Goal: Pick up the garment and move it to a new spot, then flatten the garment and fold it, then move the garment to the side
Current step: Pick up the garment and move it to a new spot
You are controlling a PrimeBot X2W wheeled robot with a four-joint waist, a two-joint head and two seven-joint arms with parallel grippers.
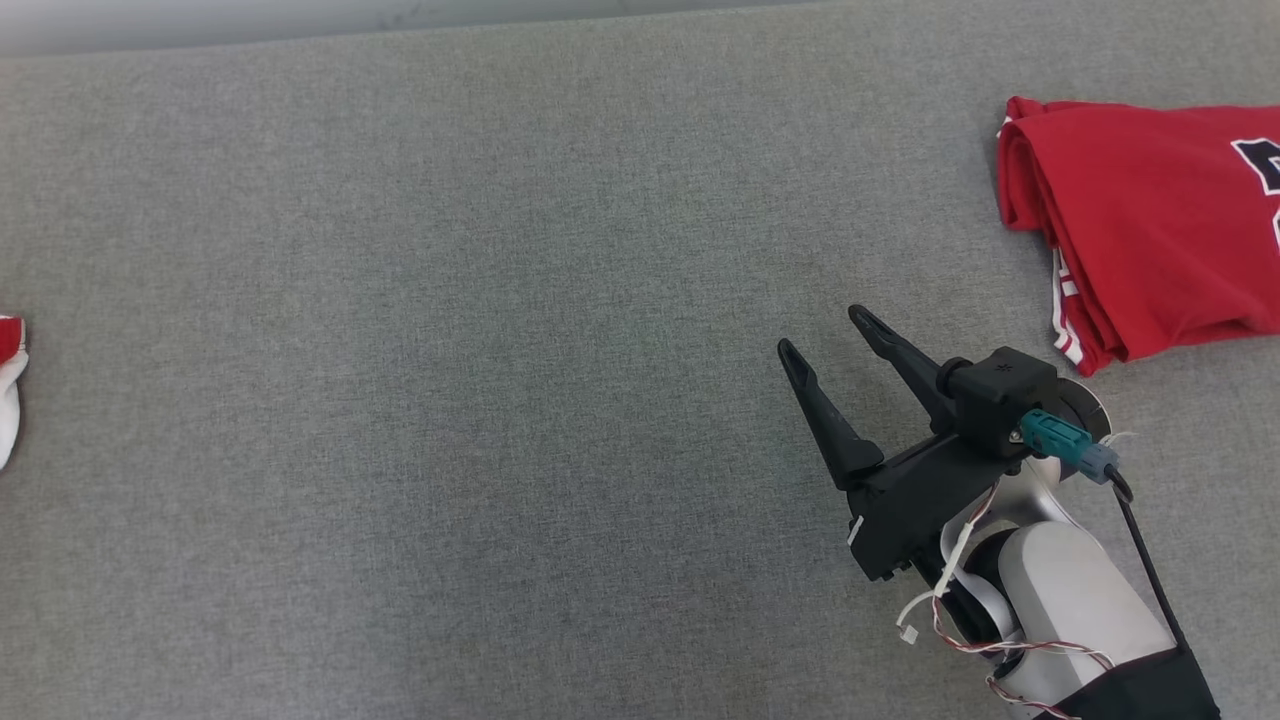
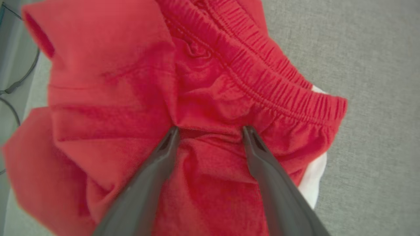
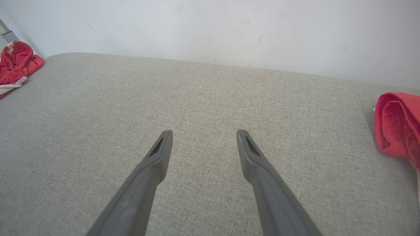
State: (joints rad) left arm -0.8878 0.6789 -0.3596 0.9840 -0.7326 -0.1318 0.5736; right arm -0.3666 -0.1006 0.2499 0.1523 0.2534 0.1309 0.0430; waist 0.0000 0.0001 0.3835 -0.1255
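Note:
The garment point(image 2: 210, 82) is a crumpled red pair of shorts with a gathered elastic waistband and a white lining showing at one edge. My left gripper point(image 2: 210, 131) is open, with both fingertips down on the bunched red cloth and a fold lying between them. In the head view a small red and white part of the garment point(image 1: 8, 370) shows at the far left edge. It also appears as a small heap point(image 3: 16, 64) at the far left of the right wrist view. My right gripper point(image 1: 822, 330) stands open above bare grey fabric point(image 3: 204, 132), holding nothing.
A folded red garment with white side stripes and dark lettering point(image 1: 1150, 230) lies at the right, close to my right gripper point(image 3: 398, 127). The grey cloth-covered surface point(image 1: 450, 350) stretches wide between the two garments. A pale wall point(image 3: 210, 29) runs behind it. Dark cables point(image 2: 16, 82) hang beside the surface's edge.

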